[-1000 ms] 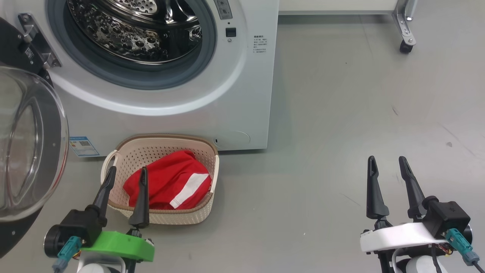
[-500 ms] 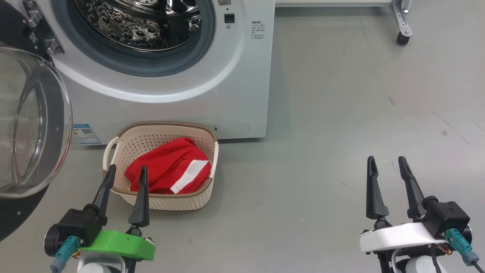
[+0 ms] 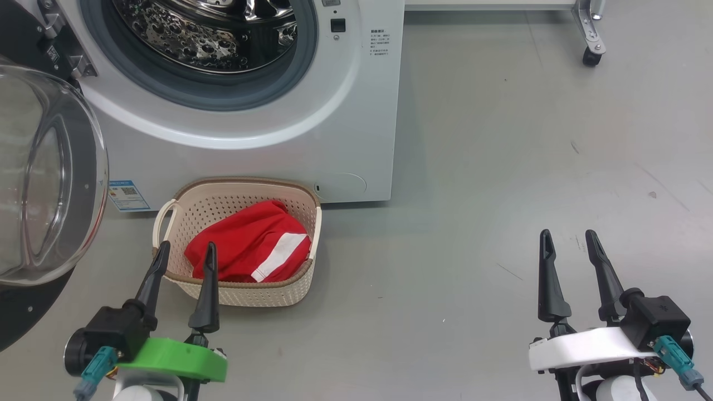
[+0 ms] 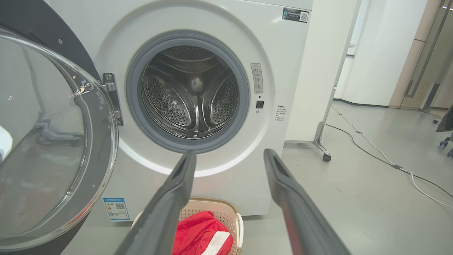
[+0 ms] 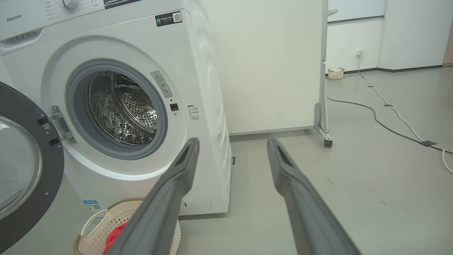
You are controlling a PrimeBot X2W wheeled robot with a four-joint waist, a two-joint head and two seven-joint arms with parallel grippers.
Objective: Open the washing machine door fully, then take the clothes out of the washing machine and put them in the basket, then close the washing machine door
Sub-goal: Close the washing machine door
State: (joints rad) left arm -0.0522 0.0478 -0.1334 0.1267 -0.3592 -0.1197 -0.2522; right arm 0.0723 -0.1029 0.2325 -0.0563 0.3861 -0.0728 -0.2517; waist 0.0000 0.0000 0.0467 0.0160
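Red clothes (image 3: 245, 250) lie in the cream basket (image 3: 250, 292), which stands on the grey floor (image 3: 501, 167) just in front of the washing machine (image 3: 345, 139). At your left, the washing machine door (image 3: 50, 167) hangs swung open. Your left gripper (image 3: 187, 245) hovers at the basket's near edge, jaws spread wide and holding nothing. Your right gripper (image 3: 567, 233) is over bare floor well to the right, jaws equally wide and empty.

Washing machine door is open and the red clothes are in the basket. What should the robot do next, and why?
Probably swing the left gripper toward the door to push it shut: the drum looks empty, the clothes lie in the basket, and that open gripper sits nearest it.
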